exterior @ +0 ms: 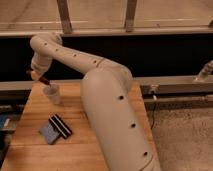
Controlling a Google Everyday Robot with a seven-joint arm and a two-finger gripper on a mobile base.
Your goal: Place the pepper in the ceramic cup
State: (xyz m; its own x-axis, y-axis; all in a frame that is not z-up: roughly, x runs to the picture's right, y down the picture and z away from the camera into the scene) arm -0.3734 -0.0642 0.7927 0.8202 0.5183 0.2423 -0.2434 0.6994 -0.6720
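The white ceramic cup (52, 93) stands on the wooden table (30, 150) near its far left edge. My gripper (39, 77) hangs just above and a little left of the cup's rim. A small dark red piece, the pepper (44, 80), shows at the gripper's tip, right over the cup's far-left edge. The white arm (107, 100) arcs over from the right and covers much of the table's right side.
Blue-grey and black striped flat blocks (55, 128) lie on the table in front of the cup. A metal rail (170, 84) runs behind the table with a dark gap beyond. The floor (185, 135) lies to the right.
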